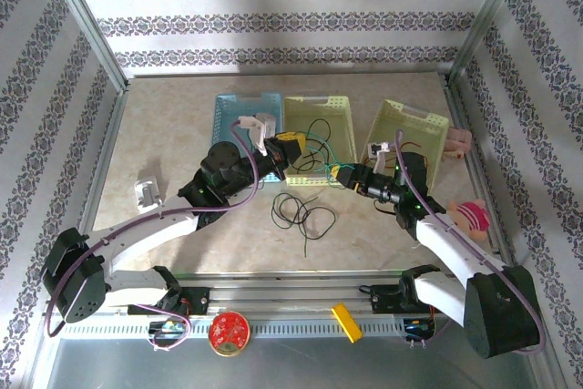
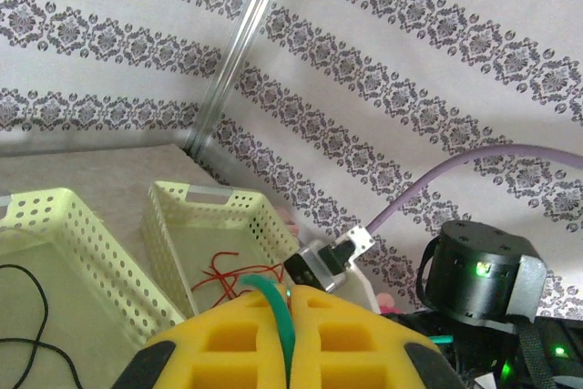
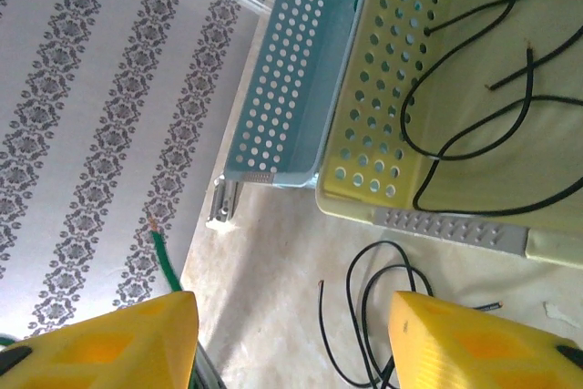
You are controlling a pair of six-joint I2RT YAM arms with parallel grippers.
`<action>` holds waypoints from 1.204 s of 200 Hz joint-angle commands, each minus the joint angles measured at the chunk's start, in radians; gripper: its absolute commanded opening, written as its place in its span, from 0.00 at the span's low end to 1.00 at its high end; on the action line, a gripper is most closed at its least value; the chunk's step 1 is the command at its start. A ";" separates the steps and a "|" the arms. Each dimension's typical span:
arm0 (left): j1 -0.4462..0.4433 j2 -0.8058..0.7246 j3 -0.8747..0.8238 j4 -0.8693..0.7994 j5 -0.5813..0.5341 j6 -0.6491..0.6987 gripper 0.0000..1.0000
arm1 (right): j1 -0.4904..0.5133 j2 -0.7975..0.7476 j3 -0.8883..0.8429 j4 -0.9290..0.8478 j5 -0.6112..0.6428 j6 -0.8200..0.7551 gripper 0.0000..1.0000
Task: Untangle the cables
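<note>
2 robot arms meet over the middle of a beige table (image 1: 173, 134), seen from above, the left claw (image 1: 291, 144) and right claw (image 1: 340, 172) close together with a heap of loose black cables (image 1: 301, 211) lying on the tabletop just in front of them. The left wrist camera adds what the overhead view does not make out: the left claw's 2 yellow fingers (image 2: 209, 353) are pressed together on a green cable (image 2: 273, 312), which rises from the seam between them. Beyond that claw stands a pale yellow perforated basket (image 2: 264, 220) holding thin red cables (image 2: 219, 272), and to its left a second yellow basket with a black strand in it. The right wrist camera shows the right claw standing wide, its fingers well apart and gripping nothing, with the bare-tipped end of the green cable poking up beside 1 finger. Ahead of this claw are a blue perforated basket (image 3: 291, 70) and a yellow-green basket (image 3: 373, 97) in which 2 or more black cables (image 3: 474, 125) curl; between the fingers more black cable lies on the table.
</note>
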 commanded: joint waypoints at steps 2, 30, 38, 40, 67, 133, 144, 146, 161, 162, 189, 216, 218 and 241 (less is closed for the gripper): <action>-0.017 -0.022 -0.004 0.056 0.006 0.003 0.00 | -0.007 -0.028 -0.021 0.020 -0.050 0.012 0.57; -0.018 -0.021 -0.007 0.051 -0.010 0.012 0.00 | -0.007 -0.065 -0.021 0.014 -0.064 0.009 0.46; -0.018 -0.022 -0.007 0.051 -0.012 0.015 0.00 | -0.007 -0.062 -0.015 0.015 -0.076 0.010 0.40; -0.018 -0.020 -0.007 0.051 -0.014 0.015 0.00 | -0.007 -0.062 -0.014 0.016 -0.080 0.012 0.38; -0.018 -0.012 -0.007 0.049 -0.036 0.021 0.00 | -0.005 -0.050 -0.001 0.018 -0.113 0.024 0.17; -0.018 -0.012 -0.023 0.017 -0.144 0.032 0.00 | -0.012 -0.110 0.004 -0.084 -0.036 0.005 0.00; -0.018 -0.019 -0.024 -0.006 -0.155 0.043 0.00 | -0.016 -0.125 0.000 -0.091 -0.018 0.008 0.00; -0.018 -0.019 -0.025 -0.010 -0.156 0.044 0.00 | -0.017 -0.127 0.000 -0.092 -0.015 0.008 0.00; -0.018 -0.026 -0.027 -0.038 -0.154 0.048 0.00 | -0.018 -0.136 0.001 -0.091 -0.018 0.009 0.00; -0.018 -0.025 -0.027 -0.039 -0.153 0.048 0.00 | -0.018 -0.137 0.001 -0.091 -0.018 0.009 0.00; -0.018 -0.033 -0.030 -0.056 -0.130 0.046 0.00 | -0.011 -0.137 0.015 -0.088 -0.065 -0.007 0.16; -0.018 -0.034 -0.024 -0.050 -0.092 0.046 0.00 | -0.011 -0.148 0.011 -0.085 -0.021 0.003 0.49; -0.018 -0.034 -0.024 -0.049 -0.090 0.044 0.00 | -0.011 -0.148 0.009 -0.084 -0.015 0.004 0.50; -0.019 -0.039 -0.018 -0.035 -0.072 0.040 0.00 | -0.011 -0.126 0.010 -0.067 -0.009 0.019 0.54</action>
